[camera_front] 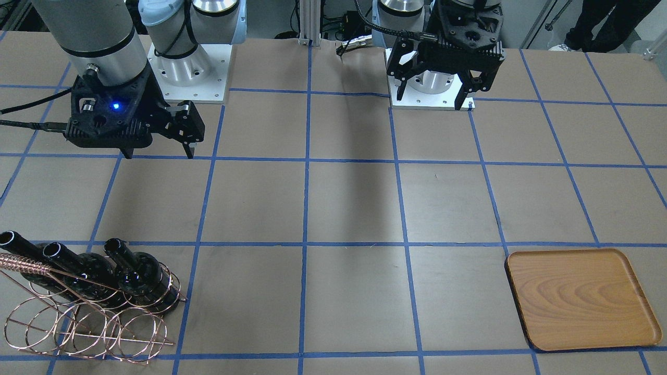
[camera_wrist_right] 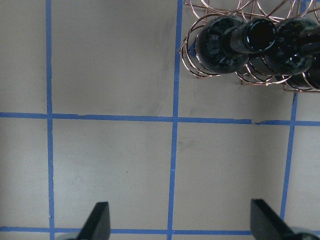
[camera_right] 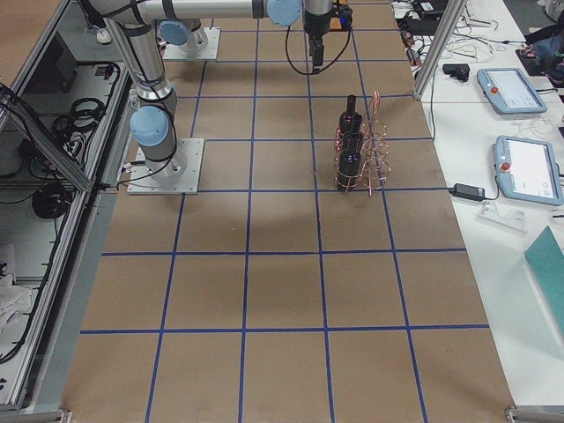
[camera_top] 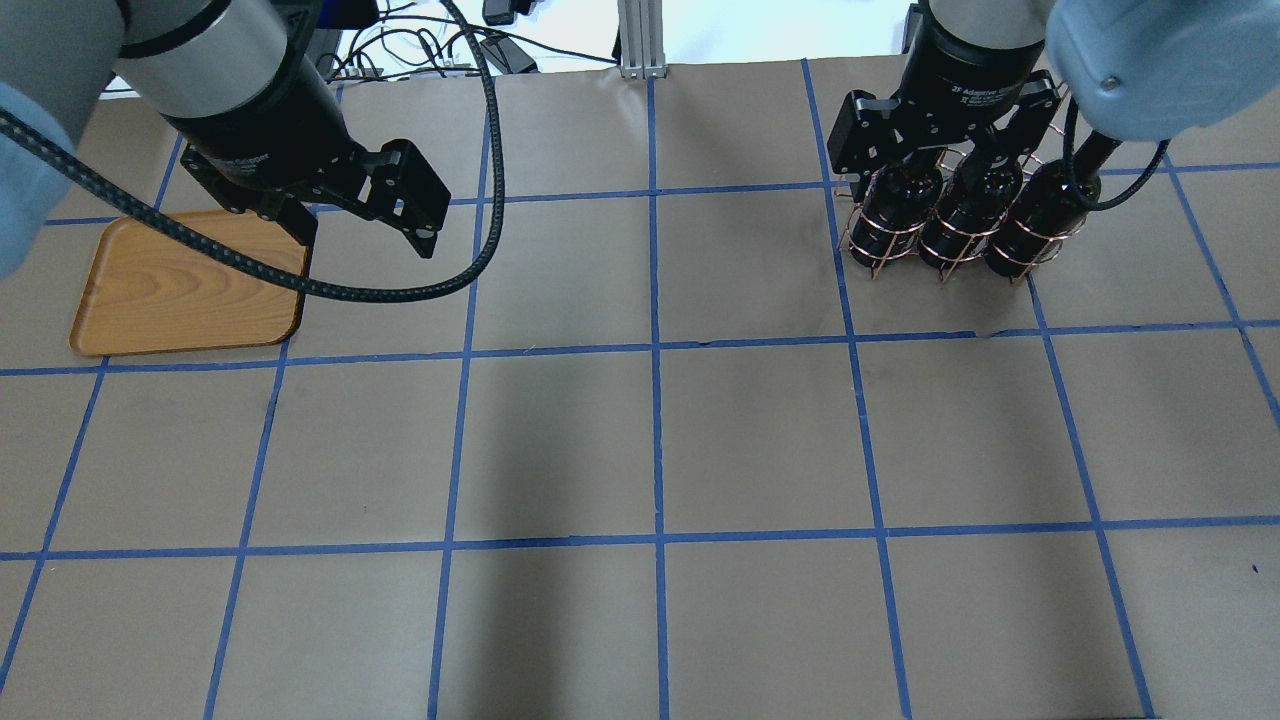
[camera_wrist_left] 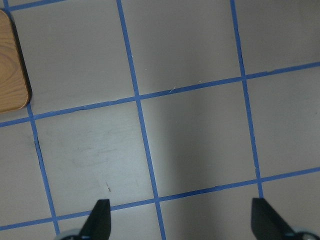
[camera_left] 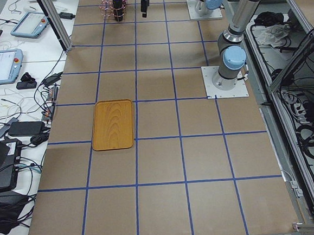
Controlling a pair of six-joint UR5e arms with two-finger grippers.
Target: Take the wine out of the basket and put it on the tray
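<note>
The front-facing view shows you three open mouths that the overhead view hides behind the right hand (camera_front: 159,154). The glossy near-black glass wine bottles (camera_front: 136,273) stand upright, necks up, in the copper wire basket (camera_front: 88,333) at your counter edge, well apart from the orange-brown wooden tray (camera_front: 578,299). The right hand and the left hand (camera_front: 431,101) both hang released.

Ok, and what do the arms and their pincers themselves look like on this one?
The left arm and right arm are silver-grey tubes with pale blue joint caps. Each ends in a black two-finger pincer with a ribbed body. The left pincer trails a braided black cable; the right pincer shows a blue light and white lettering.
</note>
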